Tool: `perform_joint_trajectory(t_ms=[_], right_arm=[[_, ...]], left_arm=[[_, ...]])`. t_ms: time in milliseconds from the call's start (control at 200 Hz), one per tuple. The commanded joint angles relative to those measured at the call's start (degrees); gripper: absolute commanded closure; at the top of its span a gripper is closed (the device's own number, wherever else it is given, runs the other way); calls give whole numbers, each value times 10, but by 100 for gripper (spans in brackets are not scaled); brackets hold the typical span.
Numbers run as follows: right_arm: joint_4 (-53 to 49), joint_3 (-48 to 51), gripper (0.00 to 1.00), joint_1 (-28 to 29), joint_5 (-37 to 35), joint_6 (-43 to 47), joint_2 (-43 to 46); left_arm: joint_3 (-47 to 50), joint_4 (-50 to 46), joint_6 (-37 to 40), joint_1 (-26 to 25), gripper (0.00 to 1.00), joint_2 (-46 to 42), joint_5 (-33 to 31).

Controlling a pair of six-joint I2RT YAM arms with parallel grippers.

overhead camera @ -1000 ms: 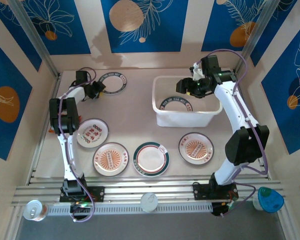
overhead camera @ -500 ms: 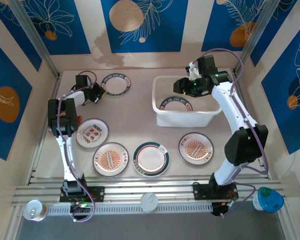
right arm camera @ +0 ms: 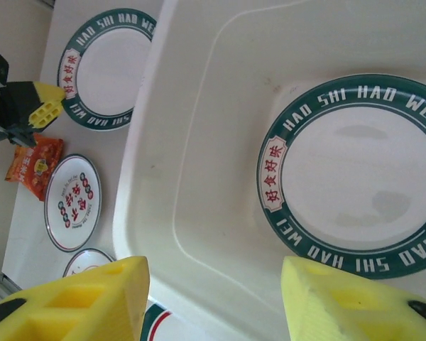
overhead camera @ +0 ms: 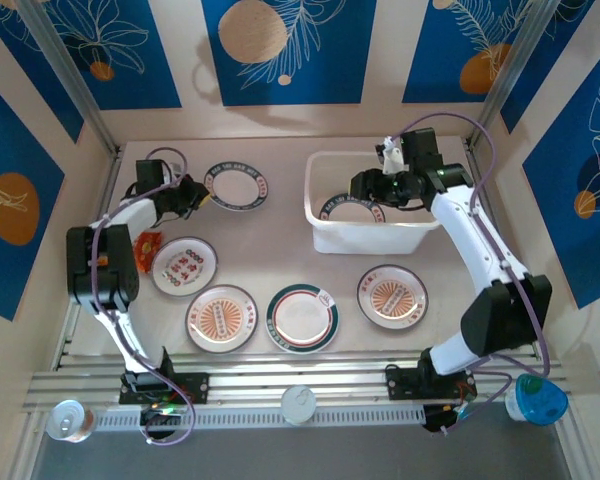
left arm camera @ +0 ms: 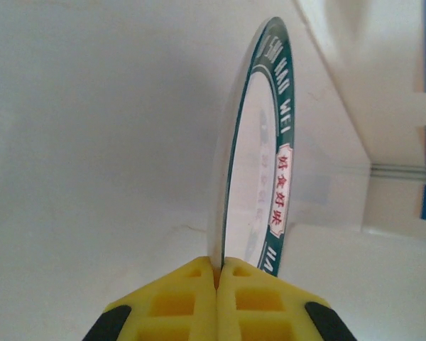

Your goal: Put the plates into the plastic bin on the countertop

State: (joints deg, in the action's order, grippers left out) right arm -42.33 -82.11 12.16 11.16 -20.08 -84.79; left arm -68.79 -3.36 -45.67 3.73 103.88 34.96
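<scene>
Between the yellow fingers of our left gripper [left arm camera: 218, 266] we hold a small round white plate with a dark green lettered rim [left arm camera: 259, 156] by its edge. The jaws are pressed together on that rim, and the plate reaches away beyond the fingertips. Whether it is clear of the pale beige countertop [overhead camera: 270, 250] we cannot tell. Farther ahead of that gripper, past the plate, stands the white translucent rectangular plastic bin [overhead camera: 365, 238]. Our right gripper [right arm camera: 214, 273] hangs over the bin's inside, its yellow fingers standing apart with nothing between them. Directly below it a second green-rimmed white plate [right arm camera: 355, 165] lies flat on the bin floor. Off to the left gripper's side, toward the arm bases, four more plates lie flat: a white plate with red characters [overhead camera: 184, 265], an orange-centred plate [overhead camera: 220, 318], a third green-rimmed plate [overhead camera: 302, 318] and another orange-centred plate [overhead camera: 392, 296]. A crumpled orange snack packet [overhead camera: 146, 243] lies just beside the plate with red characters.
</scene>
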Motion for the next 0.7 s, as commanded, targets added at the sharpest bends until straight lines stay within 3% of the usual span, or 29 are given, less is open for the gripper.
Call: perform_joint_trajectory(t_ms=[0, 260, 695], right_arm=[[34, 34, 47, 3, 22, -23, 41], [74, 68, 43, 22, 75, -54, 56], [106, -3, 33, 66, 156, -109, -2]], left_arm=[[18, -20, 28, -1, 100, -78, 49], [53, -72, 38, -3, 100, -195, 94], [37, -116, 34, -54, 100, -306, 108]])
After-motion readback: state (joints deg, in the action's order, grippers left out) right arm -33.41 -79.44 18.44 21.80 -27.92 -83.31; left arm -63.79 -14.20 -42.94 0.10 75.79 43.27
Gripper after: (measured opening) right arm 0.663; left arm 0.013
